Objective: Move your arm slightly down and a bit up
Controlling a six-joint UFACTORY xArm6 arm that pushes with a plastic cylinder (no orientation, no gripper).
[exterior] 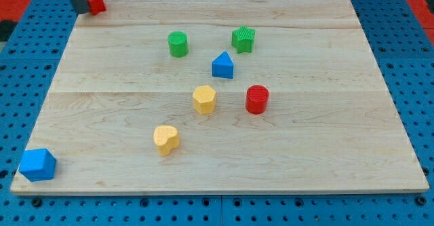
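Note:
My tip (81, 11) is at the view's top left corner of the wooden board (325, 151), touching or just left of a small red block (95, 1). The dark rod rises out of the top of the view. A green cylinder (178, 43) and a green star-like block (243, 39) lie in the upper middle. A blue house-shaped block (222, 65) lies below them. A yellow hexagon block (204, 98) and a red cylinder (257, 98) lie in the centre. A yellow heart block (165, 139) lies lower left of centre. A blue cube-like block (36, 164) sits at the bottom left corner.
The board rests on a blue perforated surface (27, 83) that shows on all sides. Red areas show at the view's top left and top right corners.

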